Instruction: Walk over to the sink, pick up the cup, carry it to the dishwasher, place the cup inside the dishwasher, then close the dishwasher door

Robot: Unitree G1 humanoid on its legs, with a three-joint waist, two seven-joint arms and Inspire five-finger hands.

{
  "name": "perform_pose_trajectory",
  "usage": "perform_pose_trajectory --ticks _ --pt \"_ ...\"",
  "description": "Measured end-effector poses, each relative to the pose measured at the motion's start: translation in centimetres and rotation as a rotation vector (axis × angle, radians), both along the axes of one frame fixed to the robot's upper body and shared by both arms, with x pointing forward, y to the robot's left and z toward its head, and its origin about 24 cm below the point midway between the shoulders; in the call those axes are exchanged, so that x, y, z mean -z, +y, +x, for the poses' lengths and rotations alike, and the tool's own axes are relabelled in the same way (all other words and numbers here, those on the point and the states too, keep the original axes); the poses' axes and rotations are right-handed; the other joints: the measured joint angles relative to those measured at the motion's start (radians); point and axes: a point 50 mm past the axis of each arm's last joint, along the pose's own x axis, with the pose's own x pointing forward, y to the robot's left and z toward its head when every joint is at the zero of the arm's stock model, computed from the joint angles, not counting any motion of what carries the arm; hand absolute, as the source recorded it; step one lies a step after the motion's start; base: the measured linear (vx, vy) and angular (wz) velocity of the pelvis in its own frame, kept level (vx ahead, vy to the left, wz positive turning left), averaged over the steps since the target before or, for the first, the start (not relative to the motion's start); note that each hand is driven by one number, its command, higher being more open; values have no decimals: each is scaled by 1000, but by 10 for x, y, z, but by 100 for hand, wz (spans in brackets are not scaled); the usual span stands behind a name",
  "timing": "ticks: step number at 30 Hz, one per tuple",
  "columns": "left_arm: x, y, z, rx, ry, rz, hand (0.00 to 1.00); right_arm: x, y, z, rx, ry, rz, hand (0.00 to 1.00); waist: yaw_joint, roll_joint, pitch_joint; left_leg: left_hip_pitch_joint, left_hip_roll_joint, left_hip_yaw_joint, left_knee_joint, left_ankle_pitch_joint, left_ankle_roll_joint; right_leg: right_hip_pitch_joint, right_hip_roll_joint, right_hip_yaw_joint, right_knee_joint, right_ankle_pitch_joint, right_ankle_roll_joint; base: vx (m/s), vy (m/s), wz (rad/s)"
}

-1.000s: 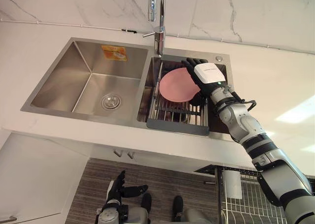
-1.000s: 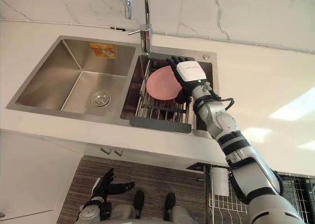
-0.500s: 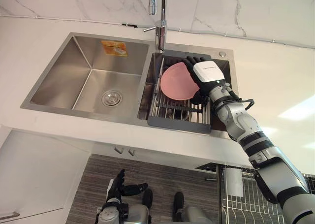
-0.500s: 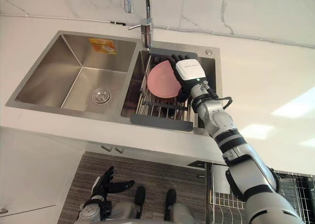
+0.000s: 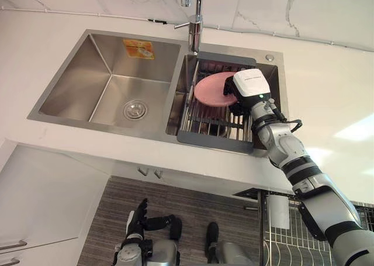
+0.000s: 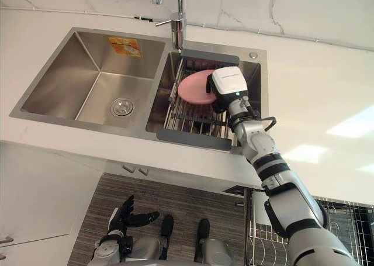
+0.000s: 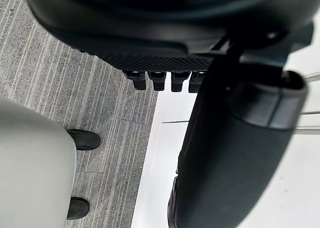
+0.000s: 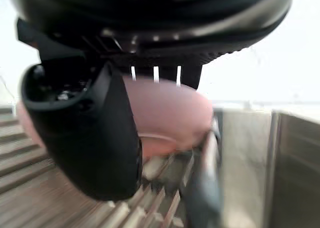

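Note:
A pink cup [image 5: 211, 89] lies in the dish rack [image 5: 213, 125] in the sink's right basin. My right hand [image 5: 250, 89] reaches into that basin from the right and sits on the cup's right edge. Its dark fingers are curled over the rim. In the right wrist view the thumb [image 8: 85, 133] stands on the near side of the cup [image 8: 165, 112], with the fingers on its far side. My left hand [image 5: 137, 219] hangs low by the floor, open, with its fingers [image 7: 160, 80] straight and nothing in it.
The empty left basin [image 5: 111, 85] has a drain in its floor. A faucet [image 5: 196, 20] rises behind the divider. White counter [image 5: 327, 102] surrounds the sink. A wire dishwasher rack [image 5: 292, 242] is pulled out at the lower right, above grey floor.
My right hand's fingers, straight against the cup before, have curled over its rim. The cup has tipped from facing up at me to a flatter lie. The camera has shifted a little.

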Motion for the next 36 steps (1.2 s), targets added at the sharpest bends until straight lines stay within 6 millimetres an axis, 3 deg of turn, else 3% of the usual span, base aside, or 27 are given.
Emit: perform_pose_trajectory --ticks 15,22,24,28,36 --pt "0 0 1 3 0 1 100 2 4 -8 -35 9 64 0 -1 0 0 9 -1 12 13 -6 -10 9 -5 -1 14 0 1 2 0 1" --pt "0 0 0 7 7 6 100 -6 13 -39 -164 -74 233 0 -17 -1 -1 23 0 15 22 -12 -16 27 -5 4 14 -1 1 -8 -2 0" --pt "1 1 -2 7 16 7 100 -11 18 -49 -211 -102 256 0 -26 0 -1 31 3 17 22 -23 3 36 1 4 8 -2 -2 -22 -5 -2" --pt "4 2 -5 10 35 11 100 -24 22 -74 -302 -195 285 0 -35 -5 -8 45 3 35 21 -21 8 47 3 21 2 -2 -2 -36 -6 -10" --pt "12 3 -16 35 103 16 100 -28 4 -111 -324 -291 363 0 -60 -9 -79 75 10 62 11 -21 12 76 13 48 -26 2 -7 -6 -14 -10"
